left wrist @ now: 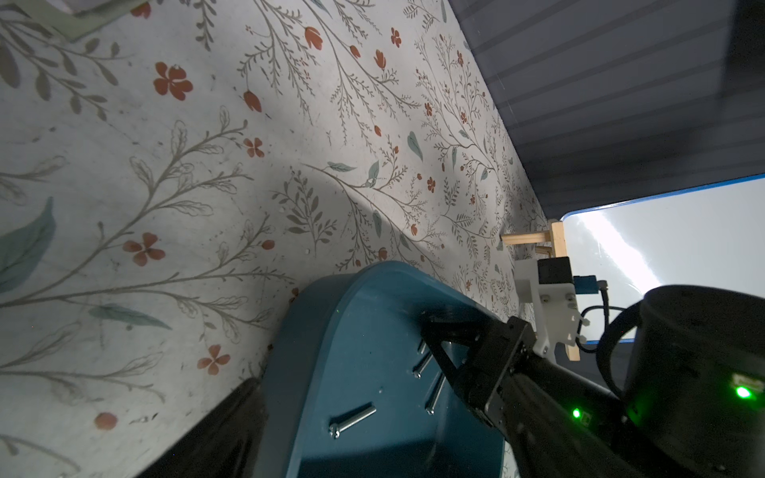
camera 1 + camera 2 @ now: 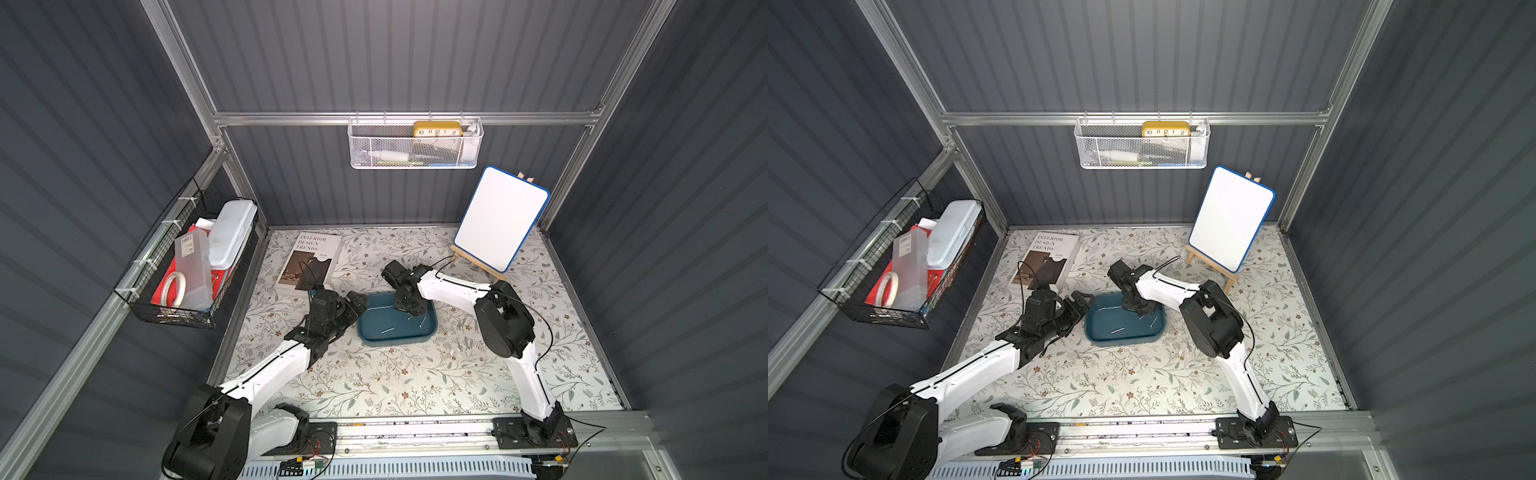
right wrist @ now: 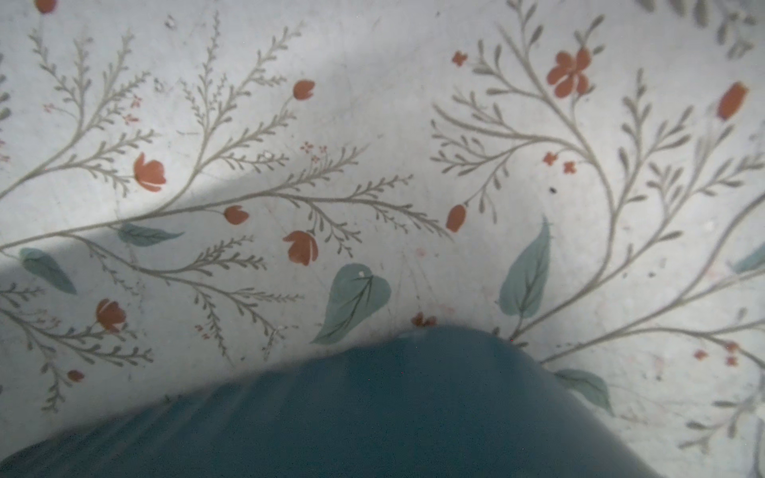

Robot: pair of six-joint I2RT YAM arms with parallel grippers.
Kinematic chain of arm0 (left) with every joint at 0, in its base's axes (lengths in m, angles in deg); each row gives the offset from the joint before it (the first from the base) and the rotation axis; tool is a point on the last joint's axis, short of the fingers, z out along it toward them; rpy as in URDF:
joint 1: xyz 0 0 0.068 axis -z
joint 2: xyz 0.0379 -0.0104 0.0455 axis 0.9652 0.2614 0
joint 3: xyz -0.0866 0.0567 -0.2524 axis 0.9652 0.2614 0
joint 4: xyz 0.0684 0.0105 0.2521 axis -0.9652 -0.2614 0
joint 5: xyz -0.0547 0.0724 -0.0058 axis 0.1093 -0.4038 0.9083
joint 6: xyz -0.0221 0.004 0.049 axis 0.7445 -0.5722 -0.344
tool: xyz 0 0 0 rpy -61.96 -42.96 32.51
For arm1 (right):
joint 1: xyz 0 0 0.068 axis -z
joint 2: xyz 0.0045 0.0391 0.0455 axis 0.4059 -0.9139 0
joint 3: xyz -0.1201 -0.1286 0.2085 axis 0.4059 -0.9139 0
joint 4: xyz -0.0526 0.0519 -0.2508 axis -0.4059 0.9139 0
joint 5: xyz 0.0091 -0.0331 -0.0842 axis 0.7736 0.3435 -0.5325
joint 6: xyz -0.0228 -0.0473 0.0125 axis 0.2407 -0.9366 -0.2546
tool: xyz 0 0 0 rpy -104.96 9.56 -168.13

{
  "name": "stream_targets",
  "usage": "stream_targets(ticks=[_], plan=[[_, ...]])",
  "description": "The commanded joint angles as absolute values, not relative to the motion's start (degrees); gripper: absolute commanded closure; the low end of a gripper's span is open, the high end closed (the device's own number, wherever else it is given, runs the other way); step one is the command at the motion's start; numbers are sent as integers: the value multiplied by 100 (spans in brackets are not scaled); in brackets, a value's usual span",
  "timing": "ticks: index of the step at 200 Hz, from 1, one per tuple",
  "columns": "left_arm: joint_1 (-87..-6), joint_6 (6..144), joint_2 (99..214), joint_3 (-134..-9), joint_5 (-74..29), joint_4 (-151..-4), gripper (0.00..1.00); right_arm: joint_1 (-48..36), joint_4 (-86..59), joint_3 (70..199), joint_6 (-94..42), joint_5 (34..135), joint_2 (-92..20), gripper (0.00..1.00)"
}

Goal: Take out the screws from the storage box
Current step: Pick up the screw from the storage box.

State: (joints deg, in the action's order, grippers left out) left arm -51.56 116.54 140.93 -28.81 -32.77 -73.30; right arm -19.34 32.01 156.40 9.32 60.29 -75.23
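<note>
This looks like the picking step: the right hand, pinched shut, is down in the box at the centre of the counter, near its 1 o'clock side among the screws, hold unclear, the left hand spread at 9 o'clock; next needs a straight lift out.

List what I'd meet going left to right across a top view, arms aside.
Hanging black wire basket → pale hardcover book with dark title lettering → shallow teal-blue plastic storage box → blue-rimmed white board on a wooden easel.
</note>
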Motion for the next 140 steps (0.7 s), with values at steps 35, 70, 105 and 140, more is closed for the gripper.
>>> stream_targets(ticks=[35, 70, 105, 140], plan=[[-5129, 11462, 14209, -2889, -3161, -7305, 6, -2017, 3557, 15628, 780, 5979, -6859, 92], [-5134, 11441, 14193, -2959, -3144, -7356, 6, -2026, 3595, 15566, 743, 5961, -6541, 92], [-5129, 11375, 14321, -3011, -3109, -7402, 6, -2026, 3887, 15399, 658, 5772, -6103, 92], [-5129, 11285, 14494, -3129, -3134, -7432, 6, -2009, 4194, 14918, 558, 5529, -5476, 92]])
